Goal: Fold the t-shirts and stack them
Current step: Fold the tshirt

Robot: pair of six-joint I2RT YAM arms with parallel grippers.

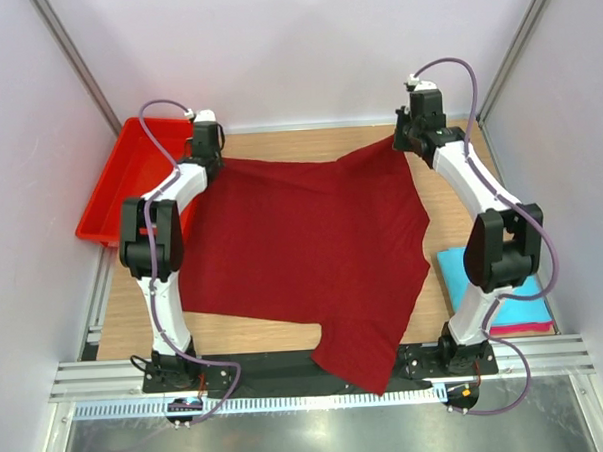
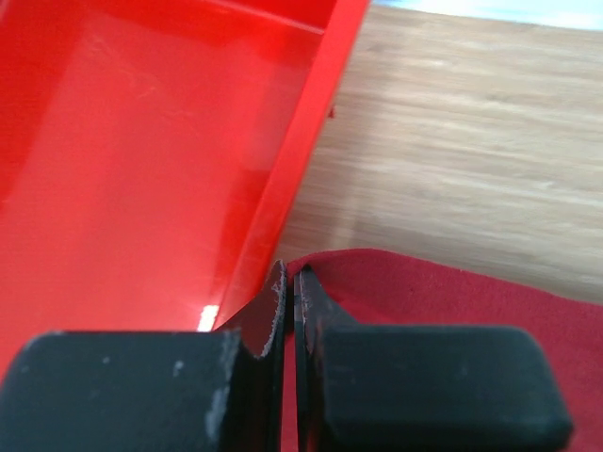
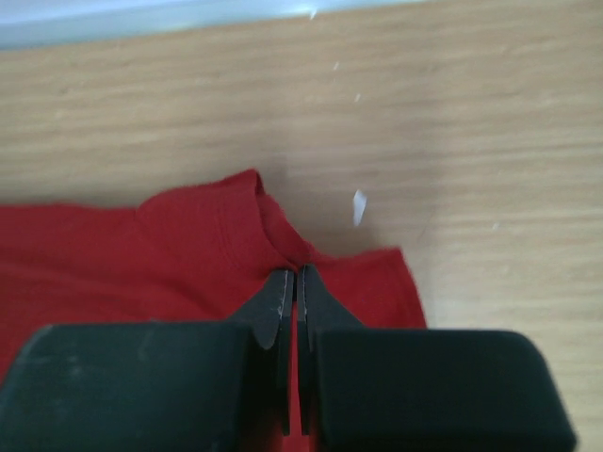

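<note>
Between shut fingers of left gripper and right gripper, pinches corners of maroon t-shirt, likely to spread it flat for folding

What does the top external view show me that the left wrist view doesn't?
Top view only: the whole maroon t-shirt spread out, the right gripper at its far right corner, the folded turquoise t-shirt and pink t-shirt by the right arm's base. Left wrist only: the left gripper shut on the shirt's edge, close beside the wall of the red tray. Both: that tray, maroon cloth, wooden table.
</note>
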